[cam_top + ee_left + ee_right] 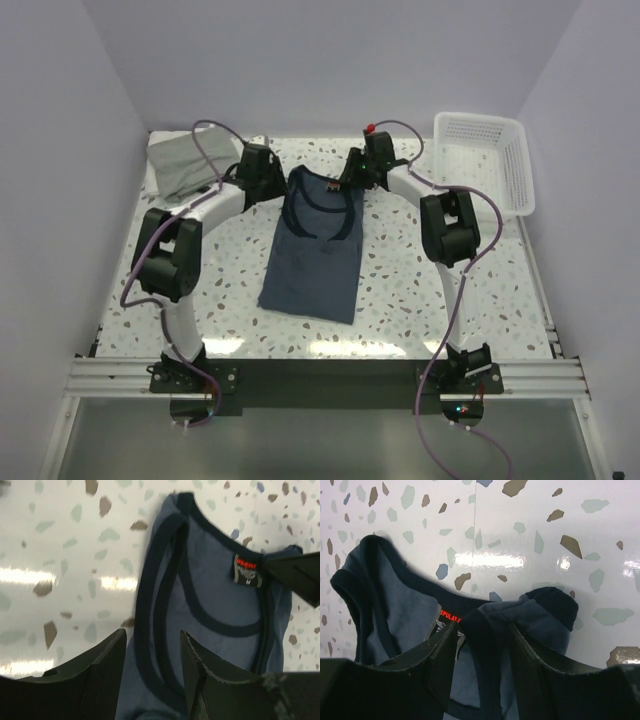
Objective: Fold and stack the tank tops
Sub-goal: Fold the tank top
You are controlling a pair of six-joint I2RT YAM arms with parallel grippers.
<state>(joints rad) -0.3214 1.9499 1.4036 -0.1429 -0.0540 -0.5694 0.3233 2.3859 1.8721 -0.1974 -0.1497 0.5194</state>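
Note:
The navy tank top (312, 255) lies flat in the middle of the table, neck end toward the back. It has dark trim and a red-lettered neck label (247, 570). My left gripper (278, 187) is open, its fingers (107, 665) above the top's left shoulder strap (150, 595). My right gripper (352, 180) is open low over the right shoulder. The dark strap (482, 650) runs between its fingers (540, 660), and the shoulder cloth (547, 607) is bunched just beyond them. The grey tank top (180, 160) lies folded at the back left corner.
A white mesh basket (485, 160) stands at the back right corner. White walls close in the table at the back and both sides. The speckled tabletop (440, 310) shows around the navy top.

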